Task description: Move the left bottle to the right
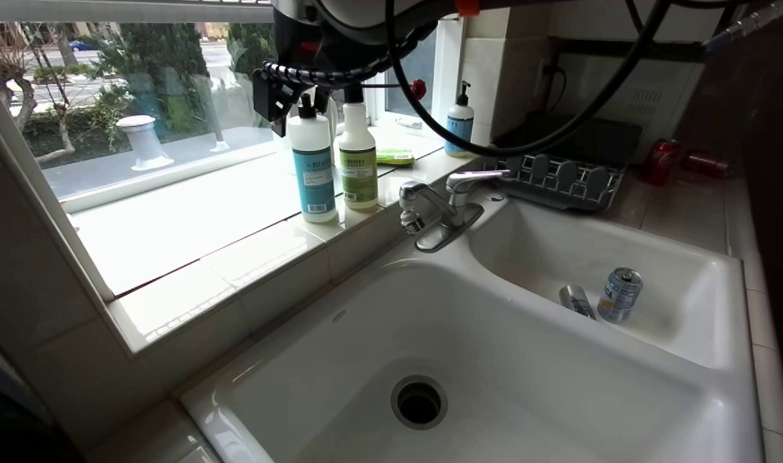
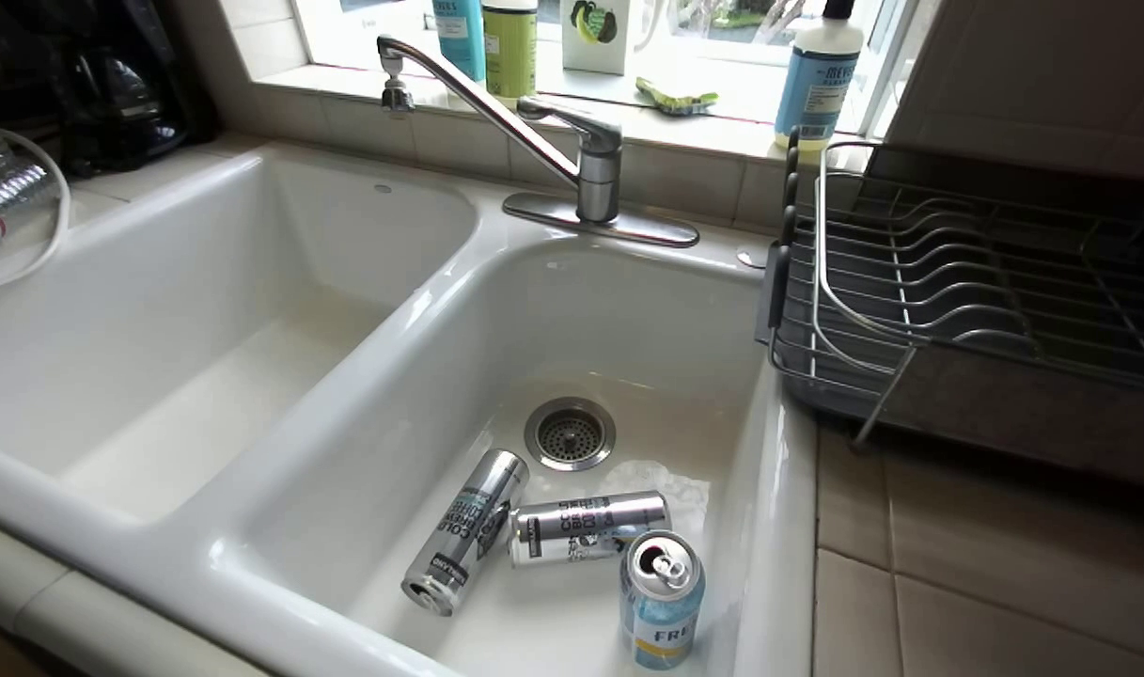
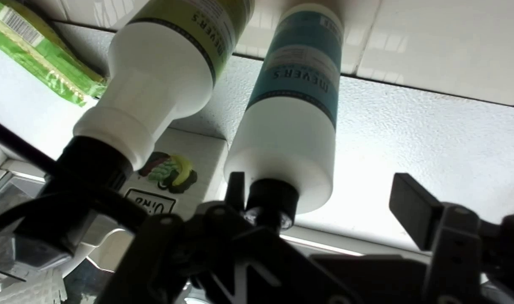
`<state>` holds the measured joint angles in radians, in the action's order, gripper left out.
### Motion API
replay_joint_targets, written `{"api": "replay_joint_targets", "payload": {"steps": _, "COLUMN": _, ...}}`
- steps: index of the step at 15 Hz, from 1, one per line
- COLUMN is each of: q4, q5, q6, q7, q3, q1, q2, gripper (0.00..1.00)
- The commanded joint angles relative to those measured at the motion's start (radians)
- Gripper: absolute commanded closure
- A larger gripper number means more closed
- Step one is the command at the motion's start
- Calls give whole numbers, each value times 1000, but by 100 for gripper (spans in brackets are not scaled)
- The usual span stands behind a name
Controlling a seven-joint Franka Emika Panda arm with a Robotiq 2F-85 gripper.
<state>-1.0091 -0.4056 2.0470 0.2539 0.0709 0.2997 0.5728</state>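
Note:
The left bottle, teal-blue with a pale label and black cap, stands upright on the window sill; its lower part shows in an exterior view, its top cut off by the frame. In the wrist view it appears upside down. My gripper is at the bottle's top. In the wrist view my gripper is open, its fingers wide apart. The black cap lies between them, close to the left finger; the right finger is well away. Whether the left finger touches the cap, I cannot tell.
A yellow-green bottle stands close beside the teal one. A green packet, a white box and a smaller blue bottle are further along the sill. The faucet, sink and dish rack lie below.

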Motion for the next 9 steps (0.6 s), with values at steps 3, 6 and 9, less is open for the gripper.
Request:
{"api": "replay_joint_targets", "payload": {"steps": 3, "q4": 49, "q5": -30, "q6": -14, "q7": 22, "q3": -20, "q1": 21, "q2": 26, "gripper": 5}}
{"api": "replay_joint_targets", "payload": {"steps": 6, "q4": 53, "q5": -36, "q6": -7, "q7": 29, "q3": -23, "q1": 22, "q2": 26, "gripper": 0}}
{"api": "replay_joint_targets", "payload": {"steps": 9, "q4": 49, "q5": -48, "q6": 4, "q7": 60, "q3": -32, "q1": 28, "q2": 26, "gripper": 15}}
